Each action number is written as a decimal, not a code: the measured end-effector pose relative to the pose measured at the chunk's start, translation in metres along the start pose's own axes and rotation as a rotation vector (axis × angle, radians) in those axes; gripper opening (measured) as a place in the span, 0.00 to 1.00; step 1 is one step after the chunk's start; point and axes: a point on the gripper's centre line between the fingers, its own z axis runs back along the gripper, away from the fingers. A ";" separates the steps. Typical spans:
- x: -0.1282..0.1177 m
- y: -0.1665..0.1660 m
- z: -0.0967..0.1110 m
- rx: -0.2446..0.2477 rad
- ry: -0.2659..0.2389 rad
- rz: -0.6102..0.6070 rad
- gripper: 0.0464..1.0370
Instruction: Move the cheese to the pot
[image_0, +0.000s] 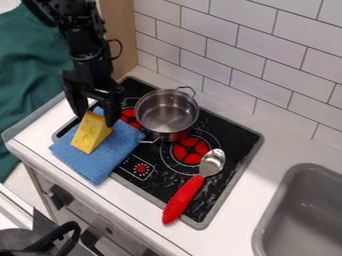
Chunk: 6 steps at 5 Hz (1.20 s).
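Two fingers of my gripper (95, 119) stand wide apart at the upper end of the yellow cheese (91, 134), which rests on the blue cloth (100, 162), while near it the metal pot (167, 112) and the red-handled spoon (183, 199) sit on the black stove (230, 134).

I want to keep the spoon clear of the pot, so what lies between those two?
The camera view shows part of a red burner on the black stove between the pot and the spoon.
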 end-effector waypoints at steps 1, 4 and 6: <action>0.004 0.005 -0.007 0.014 0.015 0.012 0.96; 0.006 0.004 -0.020 0.002 0.048 0.019 0.67; 0.014 -0.011 0.018 0.000 -0.031 -0.028 0.66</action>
